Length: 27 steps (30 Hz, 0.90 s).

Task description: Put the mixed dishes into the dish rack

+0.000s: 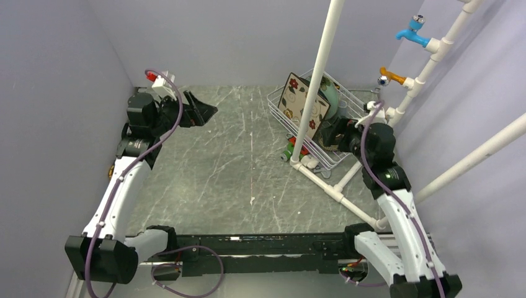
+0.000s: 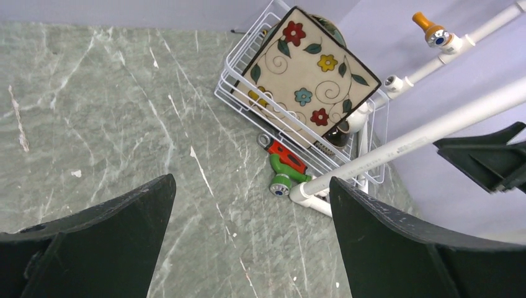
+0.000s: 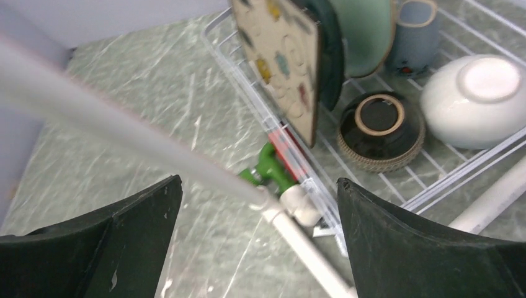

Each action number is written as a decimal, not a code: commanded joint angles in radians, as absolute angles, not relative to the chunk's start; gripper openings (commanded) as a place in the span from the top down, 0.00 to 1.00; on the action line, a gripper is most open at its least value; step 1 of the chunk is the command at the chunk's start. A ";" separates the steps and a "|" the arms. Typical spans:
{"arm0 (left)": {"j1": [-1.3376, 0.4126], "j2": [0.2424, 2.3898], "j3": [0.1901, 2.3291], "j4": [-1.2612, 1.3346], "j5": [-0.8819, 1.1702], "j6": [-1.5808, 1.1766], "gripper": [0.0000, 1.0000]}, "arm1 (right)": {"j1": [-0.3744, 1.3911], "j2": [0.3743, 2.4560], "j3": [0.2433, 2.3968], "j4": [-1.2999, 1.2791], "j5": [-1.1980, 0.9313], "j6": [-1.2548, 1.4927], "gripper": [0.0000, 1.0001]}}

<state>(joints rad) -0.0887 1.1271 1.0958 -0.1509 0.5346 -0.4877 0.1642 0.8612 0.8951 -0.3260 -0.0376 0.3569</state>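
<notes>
All dishes I can see are in the dish rack, at the far right of the table. The cream square plate with flowers stands on edge at the rack's left side, its face twd the near left. The mint-green round plate is upright behind it. A dark edge betw. them is prob. the teal square plate. The mug, the white bowl and the brown glazed bowl are further right, both bowls bottom up.

The right gripper hangs over the rack's near-right part, jaws spread wide, nothing betw. them. The rack lies just ahead and below it, so the R arm is much nearer. The left gripper is also wide and empty, well apart at the far left.

I see no loose dish on the table, so I judge loading is approx. complete. Any R arm move must avoid the white pipe frame just beside.
</notes>
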 commanded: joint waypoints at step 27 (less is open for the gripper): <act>-0.239 0.209 0.964 -0.273 0.244 -0.331 0.01 | 0.170 0.313 0.909 -0.442 -0.381 0.408 0.00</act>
